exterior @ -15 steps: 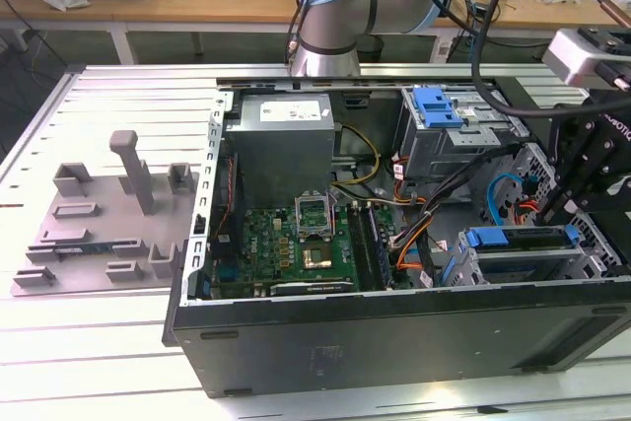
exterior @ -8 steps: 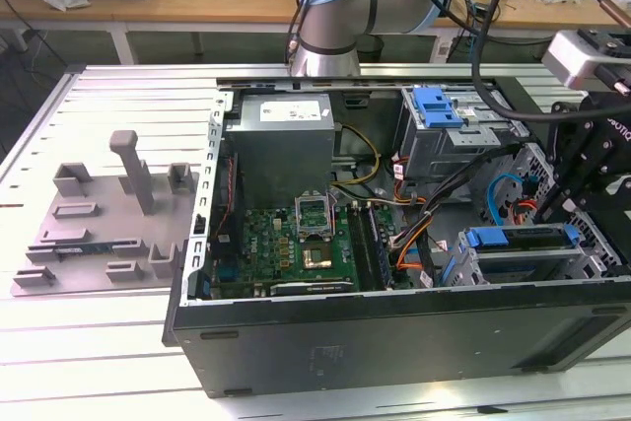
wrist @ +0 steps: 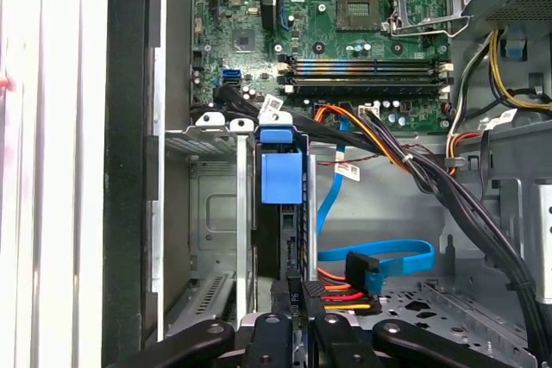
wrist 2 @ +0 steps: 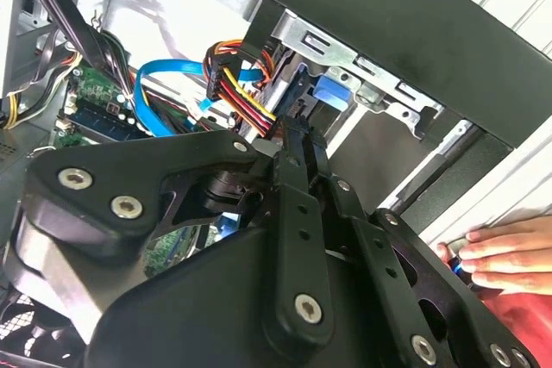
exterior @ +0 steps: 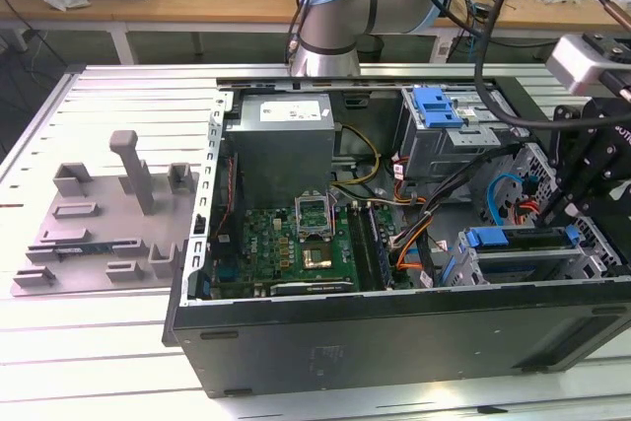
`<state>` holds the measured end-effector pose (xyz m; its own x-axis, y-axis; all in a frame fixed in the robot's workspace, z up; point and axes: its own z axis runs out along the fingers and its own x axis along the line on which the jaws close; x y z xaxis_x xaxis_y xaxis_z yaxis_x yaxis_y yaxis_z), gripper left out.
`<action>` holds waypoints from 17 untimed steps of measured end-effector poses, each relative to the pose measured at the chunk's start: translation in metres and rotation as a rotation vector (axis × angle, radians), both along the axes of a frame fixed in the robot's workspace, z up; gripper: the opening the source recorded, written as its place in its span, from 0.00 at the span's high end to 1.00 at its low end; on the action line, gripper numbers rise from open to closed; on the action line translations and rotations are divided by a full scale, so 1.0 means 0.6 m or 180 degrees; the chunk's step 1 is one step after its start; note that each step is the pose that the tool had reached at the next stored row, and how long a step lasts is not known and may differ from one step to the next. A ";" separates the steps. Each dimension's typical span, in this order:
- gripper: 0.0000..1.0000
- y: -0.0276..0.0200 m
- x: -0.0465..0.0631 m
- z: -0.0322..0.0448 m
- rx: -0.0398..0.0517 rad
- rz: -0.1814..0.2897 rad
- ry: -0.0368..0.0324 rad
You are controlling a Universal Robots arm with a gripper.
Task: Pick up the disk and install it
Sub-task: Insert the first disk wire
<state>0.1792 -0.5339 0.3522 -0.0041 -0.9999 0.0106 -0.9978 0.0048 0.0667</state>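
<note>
- We see the gripper (exterior: 564, 212) at the exterior view's right, lowered into the open computer case (exterior: 394, 342) over the drive cage in the case's near corner.
- In the second wrist view its two black fingers (wrist 2: 295, 204) run side by side with no gap that we can make out, so the gripper (wrist 2: 300, 127) is narrow. It seems to pinch something.
- The disk (wrist: 280, 243) stands on edge in a slot of the grey metal cage, with its blue carrier tab at the end nearer the motherboard (wrist: 345, 6).
- In the first wrist view the gripper (wrist: 289, 292) sits at the disk's other end, just beside a connector with red, orange and yellow wires.
- In the exterior view the disk (exterior: 523, 241) shows as a dark strip with blue ends along the cage top, right under the gripper.
- A blue flat cable (wrist: 388, 252) curls across the case floor beside the cage.
- A separate blue latch (exterior: 439, 105) sits on the farther metal cage.
- A person's hand (wrist 2: 509, 252) rests outside the case wall.
- A grey tray (exterior: 108, 224) with upright posts lies on the counter (exterior: 99, 362), right beside the case at the exterior view's left.
</note>
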 end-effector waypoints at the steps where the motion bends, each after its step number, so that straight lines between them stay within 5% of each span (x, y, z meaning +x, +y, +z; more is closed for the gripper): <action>1: 0.83 -0.0001 0.000 0.000 0.0002 0.0000 0.0000; 17: 0.83 0.0021 0.000 -0.001 0.0004 0.0000 -0.0002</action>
<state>0.1792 -0.5326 0.3519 -0.0040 -0.9999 0.0093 -0.9978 0.0046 0.0662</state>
